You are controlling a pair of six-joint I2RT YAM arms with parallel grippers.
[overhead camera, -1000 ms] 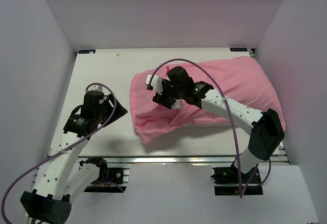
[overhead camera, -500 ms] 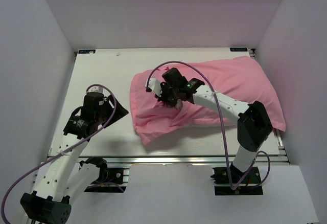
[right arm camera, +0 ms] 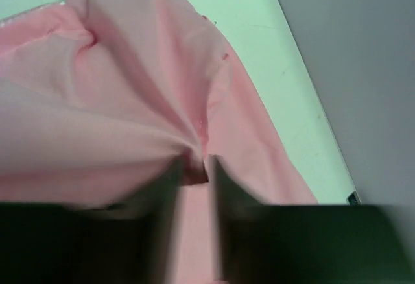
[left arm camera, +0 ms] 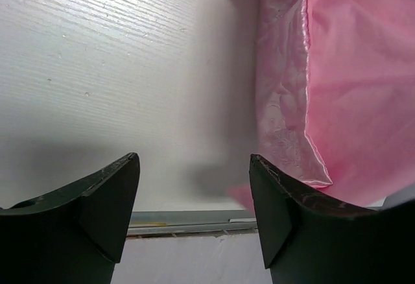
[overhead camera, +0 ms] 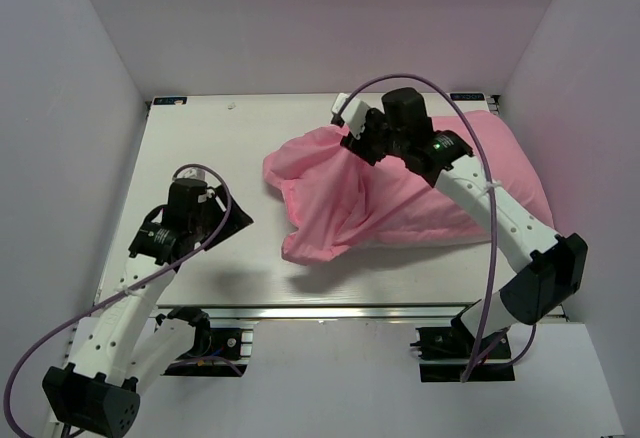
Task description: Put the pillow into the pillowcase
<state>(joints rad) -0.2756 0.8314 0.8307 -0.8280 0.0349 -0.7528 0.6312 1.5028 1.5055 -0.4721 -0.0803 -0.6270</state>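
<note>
The pink satin pillowcase (overhead camera: 400, 193) lies bulging across the right half of the table, its loose left end lifted and bunched. The white pillow does not show; it is hidden or inside the pink fabric. My right gripper (overhead camera: 357, 144) is opening and letting go of a pinch of pillowcase fabric (right arm camera: 194, 161) raised toward the back of the table. My left gripper (overhead camera: 232, 220) is open and empty, well above the table left of the pillowcase, whose hemmed edge (left arm camera: 292, 102) shows in the left wrist view between and beyond the fingers (left arm camera: 110, 200).
The table's (overhead camera: 200, 148) near edge rail (left arm camera: 188, 219) lies below my left gripper. White enclosure walls stand on three sides. The right arm's purple cable (overhead camera: 480, 128) arcs over the pillowcase.
My right gripper closed on the pillowcase fabric and pulled it up and back to the right, dragging the loose left end with it. The left arm has barely moved.
</note>
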